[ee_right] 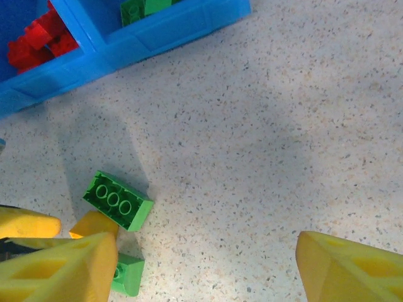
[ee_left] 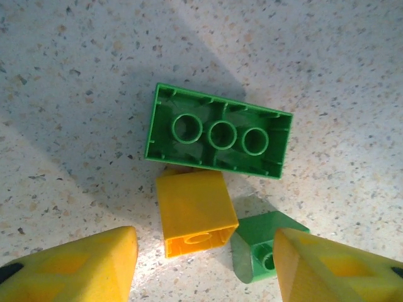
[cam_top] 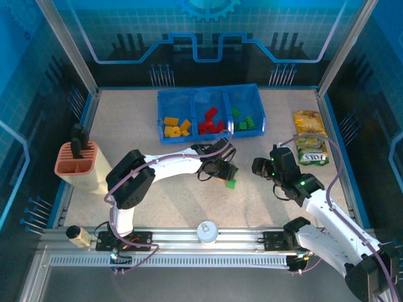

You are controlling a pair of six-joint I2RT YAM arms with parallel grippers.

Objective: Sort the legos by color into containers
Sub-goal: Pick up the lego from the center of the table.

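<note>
**Three bricks loose, the others in the blue tray by colour**

The translucent blue tray [cam_top: 208, 136] lies at the far middle of the surface [cam_top: 182, 202]. Its three compartments sit side by side, with yellow-orange bricks [cam_top: 175, 128] in the left, red bricks [cam_top: 211, 122] in the middle and green bricks [cam_top: 243, 119] in the right. Nearer, a long green brick [ee_left: 218, 139] lies upside down, its hollow underside and three tubes showing. A yellow-orange brick [ee_left: 193, 211] lies tipped against its long side. A small green brick [ee_left: 261, 248] lies just beside that one.
</note>
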